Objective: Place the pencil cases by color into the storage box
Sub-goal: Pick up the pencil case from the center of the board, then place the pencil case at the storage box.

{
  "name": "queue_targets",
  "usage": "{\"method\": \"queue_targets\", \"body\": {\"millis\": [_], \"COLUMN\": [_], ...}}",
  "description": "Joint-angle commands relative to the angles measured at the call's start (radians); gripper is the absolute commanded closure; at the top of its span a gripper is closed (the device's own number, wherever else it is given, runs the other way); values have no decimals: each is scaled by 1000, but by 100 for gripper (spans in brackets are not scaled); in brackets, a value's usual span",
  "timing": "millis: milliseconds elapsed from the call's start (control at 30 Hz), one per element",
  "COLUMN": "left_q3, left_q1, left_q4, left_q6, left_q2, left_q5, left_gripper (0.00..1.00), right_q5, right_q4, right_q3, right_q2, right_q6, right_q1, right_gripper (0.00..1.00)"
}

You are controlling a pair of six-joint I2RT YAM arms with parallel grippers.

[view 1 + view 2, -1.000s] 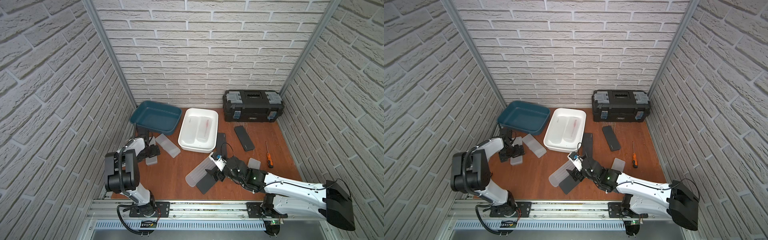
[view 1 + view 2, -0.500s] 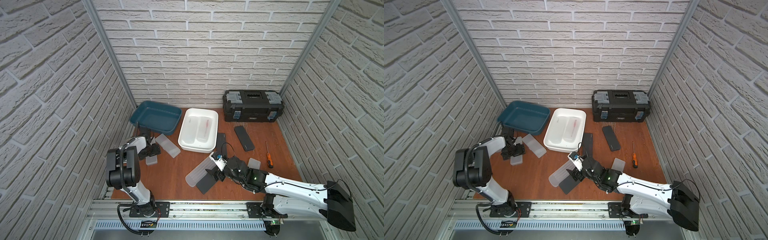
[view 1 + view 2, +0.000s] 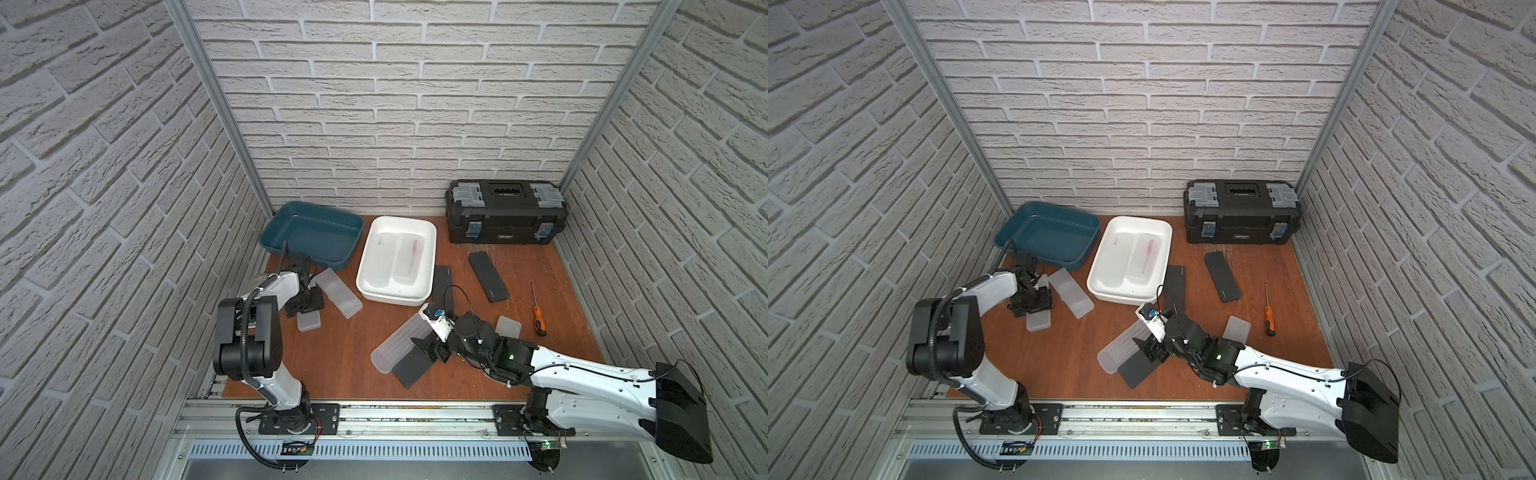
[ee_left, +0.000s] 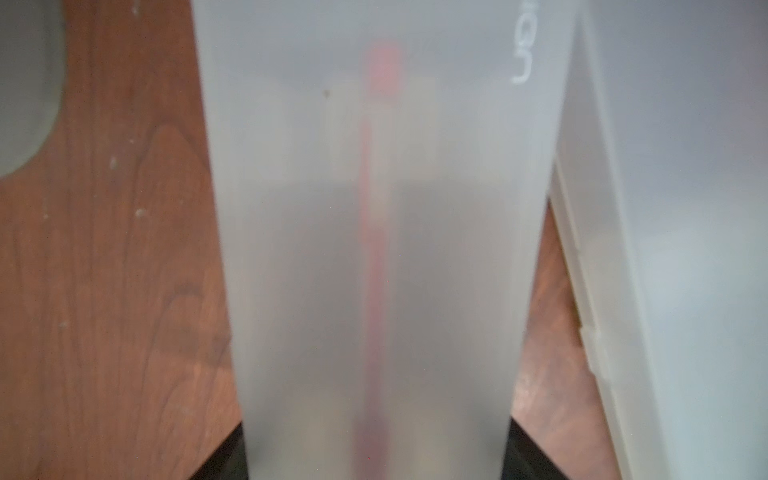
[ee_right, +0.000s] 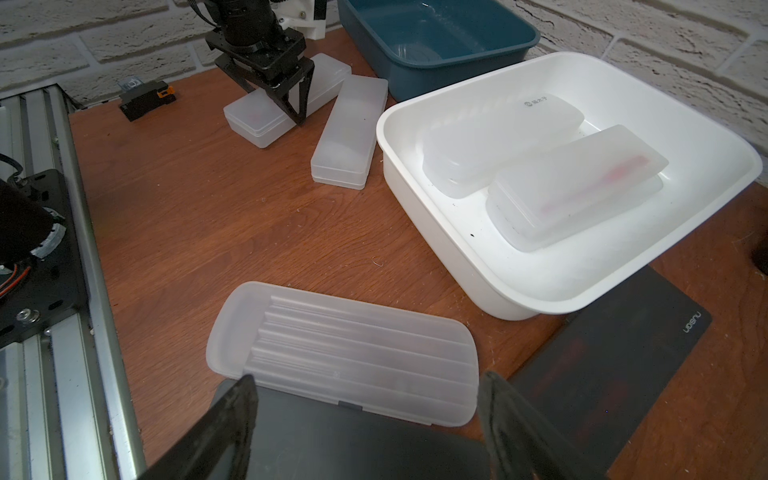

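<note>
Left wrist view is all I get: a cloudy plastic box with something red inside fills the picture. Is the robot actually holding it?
Observer: Yes. The left gripper is shut on that frosted case, which rests on the table.
Operator: Where would it go?
Observer: Likely the white bin close by; two other frosted cases lie in it.
Operator: Any other tub?
Observer: A teal bin stands next to the white one, with no case in it.
</note>
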Motion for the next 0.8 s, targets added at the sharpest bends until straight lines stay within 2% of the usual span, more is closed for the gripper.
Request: {"method": "queue_targets", "body": {"millis": [0, 233, 367, 567, 767], "left_q3": [-23, -22, 47, 220, 403], "left_q1": [-9, -9, -28, -134, -277], "left_q4": [-67, -165, -211, -266, -254], "left_q6": [-32, -50, -49, -29, -17], "left_q2": [-106, -289, -333, -268, -93], "left_q5": [2, 16, 9, -47, -82], "left_gripper": [43, 42, 41, 39, 37], "right_q5": [-4, -12, -18, 27, 88], "right_q4": [8, 10, 15, 38, 43], "right_q3": [18, 20, 17, -13, -41], "right_q2": [-14, -14, -20, -77, -150], "right_q6": [-10, -8, -9, -22, -26], "right_q1": [11, 12, 15, 34, 39], "right_gripper": [17, 17, 17, 17, 17]}}
